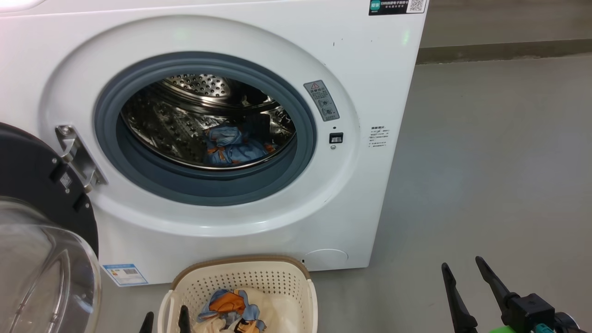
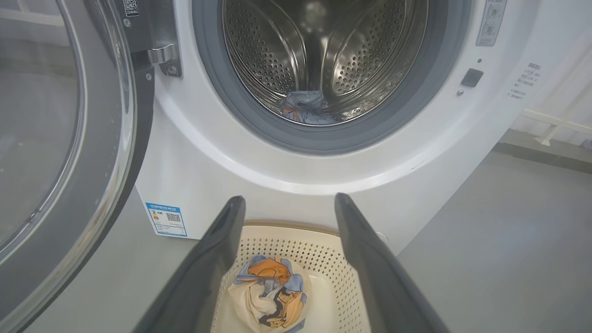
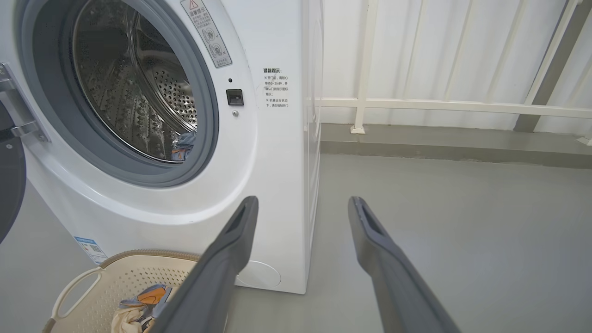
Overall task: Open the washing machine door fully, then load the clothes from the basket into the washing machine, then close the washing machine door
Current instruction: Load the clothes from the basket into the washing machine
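Grey concrete floor [image 1: 485, 162], white railing [image 3: 416, 104] off to the right behind the machine.

Far left: the washing machine door [image 1: 27, 175] is swung wide on its hinge, with its glass bowl facing you. I judge the opening step done.

The left gripper [image 2: 289, 200] points forward at the machine, held back from and above the basket [image 1: 240, 261], fingers spread and holding nothing. The basket stands on the floor against the front of the washing machine [image 1: 277, 37], below the round opening. The clothes [image 1: 231, 307] left in it form one bundle of bear-print blue and cream cloth near the middle of the basket floor.

Centre: one blue printed garment [image 1: 233, 145] lies at the bottom of the drum, so loading looks partly done.

Right: the right gripper [image 1: 462, 263] is released and empty over bare floor, well apart from the basket.

Step in hand, as I read it: pick the bundle with the left.
- Reach forward and down, keeping the fingers inside the rim.
- Straddle the highest fold and pinch deep so both layers come.
- Lift clear of the basket wall before swinging to the opening.
- Release well past the grey seal.
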You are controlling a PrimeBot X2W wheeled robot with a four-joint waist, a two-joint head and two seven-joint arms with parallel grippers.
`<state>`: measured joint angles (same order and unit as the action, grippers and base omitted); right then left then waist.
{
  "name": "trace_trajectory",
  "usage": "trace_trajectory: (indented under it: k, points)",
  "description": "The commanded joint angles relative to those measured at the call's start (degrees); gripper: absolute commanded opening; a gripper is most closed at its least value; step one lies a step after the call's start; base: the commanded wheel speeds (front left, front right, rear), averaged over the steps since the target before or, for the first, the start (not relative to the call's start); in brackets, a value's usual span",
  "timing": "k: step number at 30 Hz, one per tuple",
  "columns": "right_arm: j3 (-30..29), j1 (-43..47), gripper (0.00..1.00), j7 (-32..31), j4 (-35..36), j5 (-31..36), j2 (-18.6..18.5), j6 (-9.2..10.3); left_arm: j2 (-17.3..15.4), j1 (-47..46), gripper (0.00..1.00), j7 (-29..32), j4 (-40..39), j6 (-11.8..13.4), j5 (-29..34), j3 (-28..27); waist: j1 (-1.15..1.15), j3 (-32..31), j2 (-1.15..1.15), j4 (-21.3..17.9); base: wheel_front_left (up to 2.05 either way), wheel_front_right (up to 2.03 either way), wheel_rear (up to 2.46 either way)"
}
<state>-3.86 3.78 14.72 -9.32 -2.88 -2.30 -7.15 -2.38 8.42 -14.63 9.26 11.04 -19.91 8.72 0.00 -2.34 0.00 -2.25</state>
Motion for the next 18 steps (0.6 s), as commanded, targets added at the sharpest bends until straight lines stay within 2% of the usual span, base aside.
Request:
trace_trajectory:
  k: [1,10,18]
  points:
    - [1.88,-0.94,1.0,0.28,1.33,0.12,-0.58,-0.34,-0.5,-0.82,1.0,-0.37,-1.64,-0.16,0.56,-1.93,0.0,0.08,0.0,-0.12,0.0,0.0,0.0]
    - [3.23,-1.56,1.0,0.28,2.55,-0.8,-0.57,-0.34,-0.5,-2.11,1.0,-0.37,0.46,-1.35,1.65,-0.67,0.0,2.02,0.0,-1.32,0.0,0.0,0.0]
    - [3.91,-3.2,1.0,0.28,3.71,-3.84,-0.57,-0.34,-0.54,-7.48,1.0,0.23,8.25,-2.71,1.36,1.31,0.0,6.24,0.0,-2.42,0.0,0.0,0.0]
